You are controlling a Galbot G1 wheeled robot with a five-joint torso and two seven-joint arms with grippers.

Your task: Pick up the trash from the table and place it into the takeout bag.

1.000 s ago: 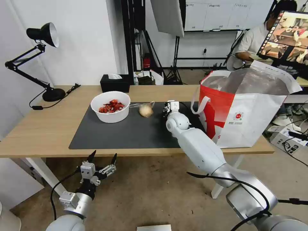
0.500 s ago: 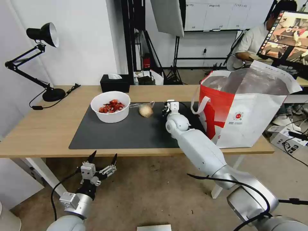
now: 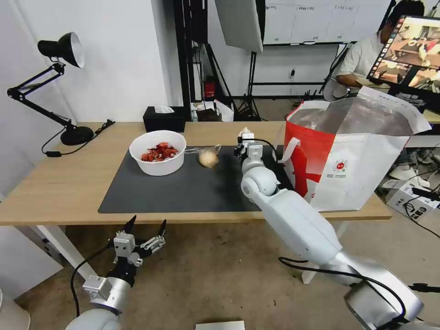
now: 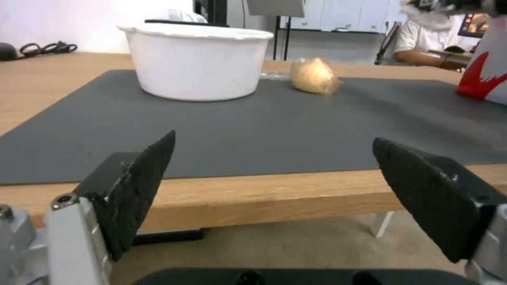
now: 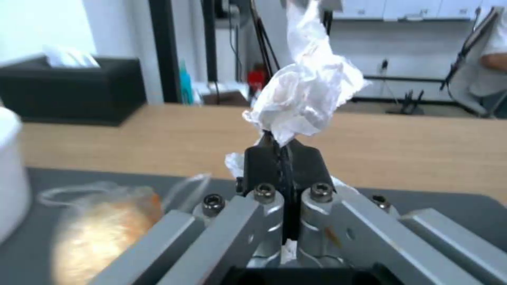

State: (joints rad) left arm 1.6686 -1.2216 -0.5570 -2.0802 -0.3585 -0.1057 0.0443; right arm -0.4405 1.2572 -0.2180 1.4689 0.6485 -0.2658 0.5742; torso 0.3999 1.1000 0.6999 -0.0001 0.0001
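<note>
My right gripper (image 3: 244, 137) (image 5: 277, 144) is shut on a crumpled white tissue (image 5: 304, 91) (image 3: 244, 131), held a little above the dark mat (image 3: 183, 183) just left of the red-and-white takeout bag (image 3: 348, 156). A white bowl of red scraps (image 3: 158, 152) (image 4: 195, 59) and a clear bag with a yellowish lump (image 3: 208, 157) (image 4: 313, 75) (image 5: 100, 233) rest on the mat of the wooden table (image 3: 59, 183). My left gripper (image 3: 145, 227) (image 4: 275, 190) is held open in front of the table's front edge, facing the bowl.
A black tissue box (image 3: 164, 118) (image 5: 71, 91) stands at the table's back edge and a black desk lamp (image 3: 55, 82) at its far left. The bag's white loop handle (image 3: 284, 151) hangs toward the right arm.
The right gripper has risen off the mat with the tissue and shifted slightly toward the takeout bag. The left arm has stayed put.
</note>
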